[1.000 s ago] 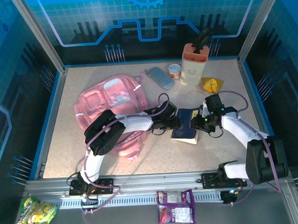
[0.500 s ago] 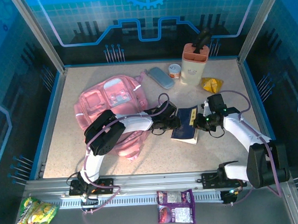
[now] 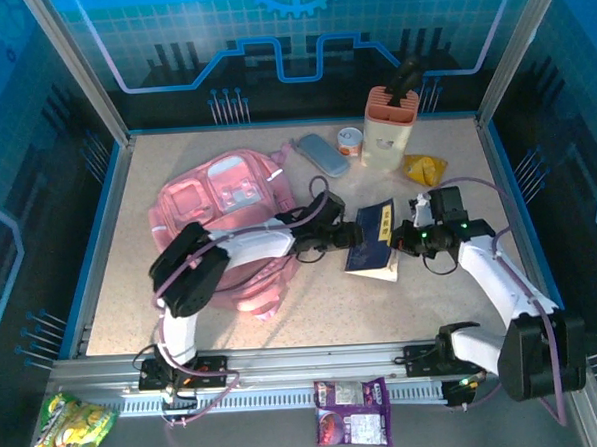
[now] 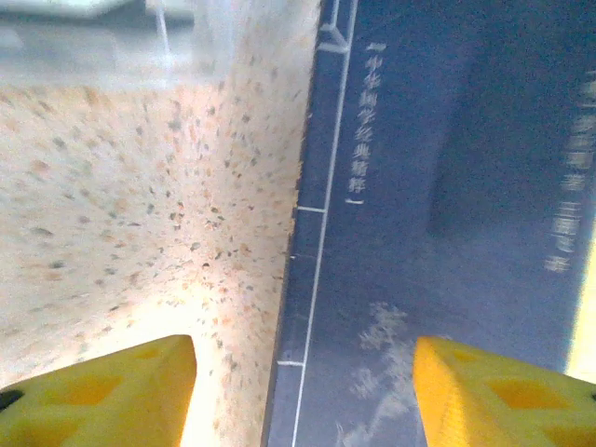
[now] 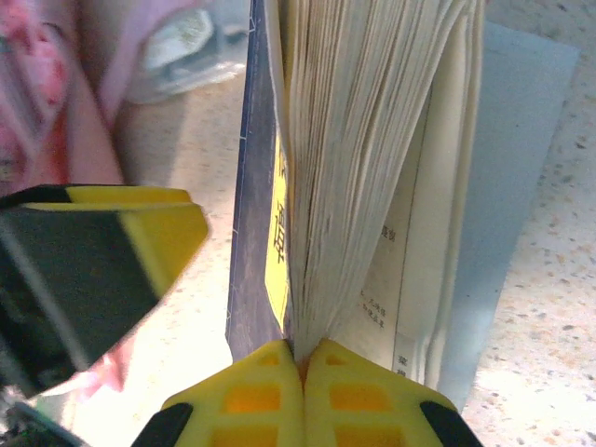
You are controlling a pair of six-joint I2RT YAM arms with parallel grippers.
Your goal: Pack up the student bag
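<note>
**Pink backpack left of centre, right pincer clamped on book**

We see the backpack lying flat on the speckled tabletop, left of centre, with its front pockets and clear window facing up. The left arm reaches across its near part. Just right of the backpack is a dark blue book, partly open with its pages fanned.

In the right wrist view, the right pincer's yellow fingertips are pressed together on the book's edge. The blue cover and the pages spread away from the pinch, so this pincer is closed tight on the book.

The left pincer sits at the book's left edge with its jaws well apart. In the left wrist view, one yellow fingertip is over bare tabletop and the other is over the blue cover with white lettering. It grips nothing, and we cannot tell if it touches the cover.

Along the far side are a beige holder, a small can, a grey-blue case and a yellow packet. Two snack packets lie on the front rail.
</note>
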